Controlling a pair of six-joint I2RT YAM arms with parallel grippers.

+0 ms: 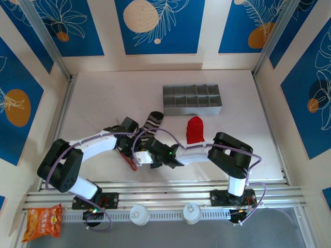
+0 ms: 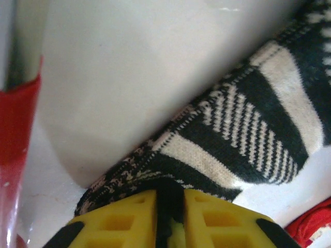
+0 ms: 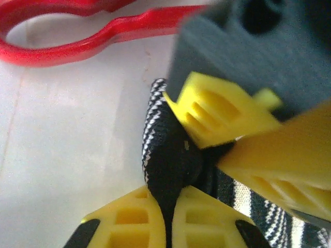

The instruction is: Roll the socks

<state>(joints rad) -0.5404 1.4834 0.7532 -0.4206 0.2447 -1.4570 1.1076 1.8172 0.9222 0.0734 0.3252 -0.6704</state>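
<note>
The black sock with grey-white stripes (image 1: 153, 121) lies on the white table, its toe pointing away from the arms. Both grippers meet at its near end. My left gripper (image 1: 133, 144) (image 2: 169, 206) is opening around a fold of the striped sock (image 2: 248, 119), with black fabric filling the gap between its yellow fingers. My right gripper (image 1: 139, 154) (image 3: 170, 219) is shut on the same sock (image 3: 165, 155) right beside it; the left gripper's fingers (image 3: 222, 111) show just beyond. The red sock (image 1: 195, 129) lies apart to the right, untouched.
Red-handled tongs (image 1: 132, 163) (image 3: 77, 46) lie just left of the grippers. A grey compartment tray (image 1: 192, 99) stands behind the socks. A snack bag (image 1: 44, 221) lies off the table at the near left. Walls close in the table's sides.
</note>
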